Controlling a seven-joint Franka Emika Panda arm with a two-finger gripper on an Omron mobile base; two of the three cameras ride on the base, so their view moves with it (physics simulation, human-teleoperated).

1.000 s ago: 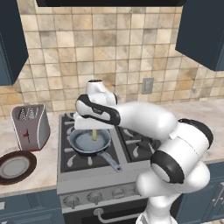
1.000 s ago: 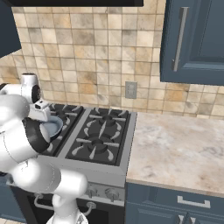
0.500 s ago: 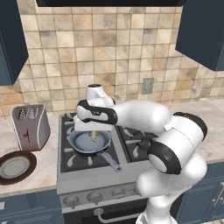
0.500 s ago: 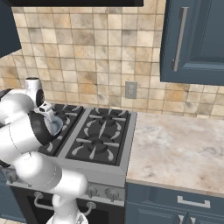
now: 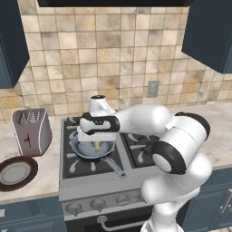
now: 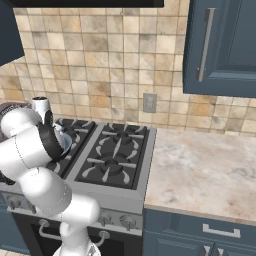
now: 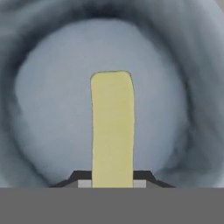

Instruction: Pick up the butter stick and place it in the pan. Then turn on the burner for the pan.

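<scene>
Our claw (image 7: 113, 181) pinches the butter (image 7: 112, 127) right over the pan (image 5: 94, 149). It may not touch the bottom yet. Next we must let go, then turn the knob.

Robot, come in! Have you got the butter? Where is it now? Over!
Fingers shut on butter stick. Butter hanging over the pan, not dropped yet. Nothing in the way.

We see our gripper (image 5: 96, 144) closed on the butter stick (image 5: 96, 146), hanging over the pan (image 5: 94, 150) on the front-left burner (image 5: 86, 159), beside the toaster (image 5: 31, 131).
</scene>
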